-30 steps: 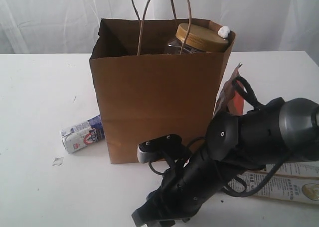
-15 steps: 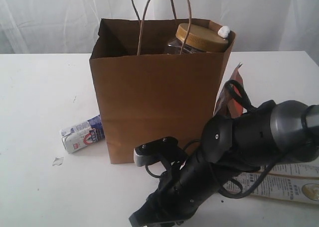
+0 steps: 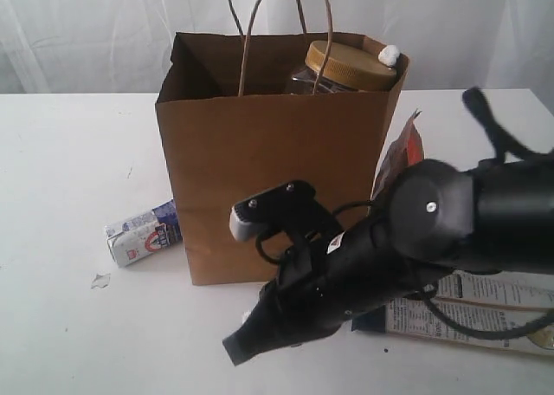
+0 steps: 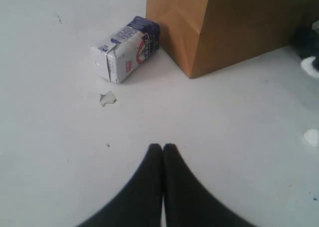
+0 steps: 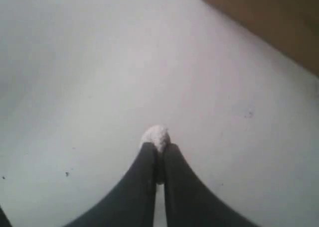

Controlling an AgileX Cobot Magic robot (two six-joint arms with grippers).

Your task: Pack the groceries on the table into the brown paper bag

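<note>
The brown paper bag (image 3: 260, 178) stands upright mid-table (image 3: 69, 152), with the gold-lidded clear jar (image 3: 346, 66) poking above its rim. The small white-blue carton (image 3: 143, 235) lies on its side against the bag's left foot. The brown-orange pouch (image 3: 402, 157) and long white-blue packet (image 3: 485, 317) sit toward the table's right edge. Right gripper (image 5: 158, 150) — pinched on a small white wad (image 5: 156, 136); left gripper (image 4: 162, 148) — closed, empty.

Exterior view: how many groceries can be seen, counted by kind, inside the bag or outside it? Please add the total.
Gold-lidded clear jar, in the brown paper bag: 1
Small white-blue carton, on the table: 1
Brown-orange pouch, beside the bag: 1
Long white-blue packet, on the table: 1
Small white wad, one on the jar in the bag and one in the right gripper: 2
Total: 6
</note>
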